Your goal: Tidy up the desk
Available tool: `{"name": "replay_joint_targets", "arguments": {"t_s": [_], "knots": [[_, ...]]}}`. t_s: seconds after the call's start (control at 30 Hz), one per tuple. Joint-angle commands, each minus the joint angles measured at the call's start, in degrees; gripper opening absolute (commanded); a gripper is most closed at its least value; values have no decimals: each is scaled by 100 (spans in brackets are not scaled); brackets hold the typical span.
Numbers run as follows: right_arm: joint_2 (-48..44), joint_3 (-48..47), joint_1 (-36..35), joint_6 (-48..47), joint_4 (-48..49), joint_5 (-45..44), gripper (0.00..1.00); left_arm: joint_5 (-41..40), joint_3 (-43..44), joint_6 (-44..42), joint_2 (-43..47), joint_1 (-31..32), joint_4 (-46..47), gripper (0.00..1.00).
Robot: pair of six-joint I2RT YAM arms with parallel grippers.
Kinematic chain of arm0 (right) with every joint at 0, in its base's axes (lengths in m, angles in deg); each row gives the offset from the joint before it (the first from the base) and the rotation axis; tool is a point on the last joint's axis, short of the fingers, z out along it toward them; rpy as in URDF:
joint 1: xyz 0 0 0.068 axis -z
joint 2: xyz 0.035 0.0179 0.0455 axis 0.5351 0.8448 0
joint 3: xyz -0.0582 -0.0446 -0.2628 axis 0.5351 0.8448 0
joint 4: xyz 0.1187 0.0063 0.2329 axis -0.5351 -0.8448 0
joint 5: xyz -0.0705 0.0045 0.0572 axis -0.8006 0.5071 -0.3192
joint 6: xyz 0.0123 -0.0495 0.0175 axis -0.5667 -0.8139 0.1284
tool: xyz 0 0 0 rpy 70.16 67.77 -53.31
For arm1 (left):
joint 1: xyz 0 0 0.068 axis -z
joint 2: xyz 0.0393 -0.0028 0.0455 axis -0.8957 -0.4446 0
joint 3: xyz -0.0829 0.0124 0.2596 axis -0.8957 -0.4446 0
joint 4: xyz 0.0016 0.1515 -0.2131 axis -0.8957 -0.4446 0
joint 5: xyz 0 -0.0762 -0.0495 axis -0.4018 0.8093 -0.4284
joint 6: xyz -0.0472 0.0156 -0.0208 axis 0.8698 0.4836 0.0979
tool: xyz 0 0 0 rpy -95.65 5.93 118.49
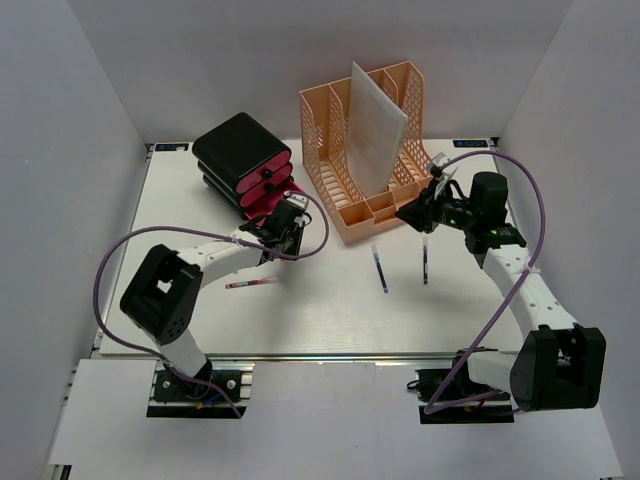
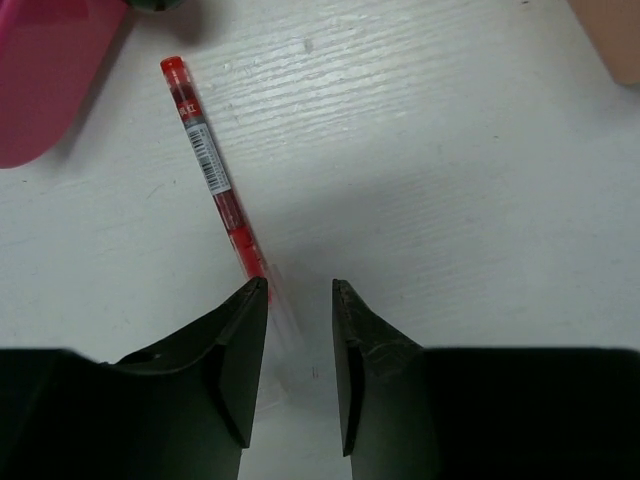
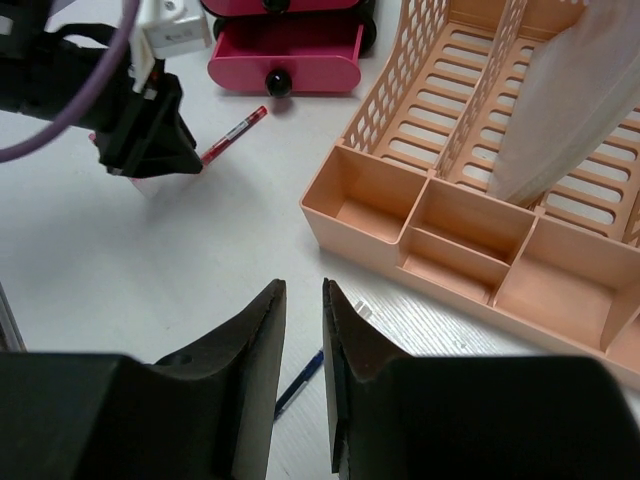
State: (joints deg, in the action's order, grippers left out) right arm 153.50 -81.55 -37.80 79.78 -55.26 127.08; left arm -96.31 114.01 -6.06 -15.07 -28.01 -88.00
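One end effector (image 2: 300, 285), the left, hovers over the desk (image 2: 450, 200).

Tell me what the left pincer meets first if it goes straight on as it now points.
Probably a red pen: its clear end seems to lie on the desk between the open jaws of the left pincer, close to one finger. Depth is hard to judge.

Counted are one desk (image 1: 320, 320), two red pens (image 1: 251, 284) at left, a blue pen (image 1: 380, 270) and a second blue pen (image 1: 425, 265) at centre, one peach organizer (image 1: 325, 150) far centre, one white sheet (image 1: 375, 125), one pink-and-black drawer unit (image 1: 240, 155) far left.
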Motion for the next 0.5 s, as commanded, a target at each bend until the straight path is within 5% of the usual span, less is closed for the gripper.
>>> {"name": "replay_joint_targets", "arguments": {"t_s": [0.0, 0.47], "knots": [[-46, 27, 53, -47, 65, 163, 27, -512, 356, 436, -163, -9, -71, 44], [-99, 18, 97, -82, 38, 251, 27, -1234, 506, 656, -690, -9, -265, 51]]}}
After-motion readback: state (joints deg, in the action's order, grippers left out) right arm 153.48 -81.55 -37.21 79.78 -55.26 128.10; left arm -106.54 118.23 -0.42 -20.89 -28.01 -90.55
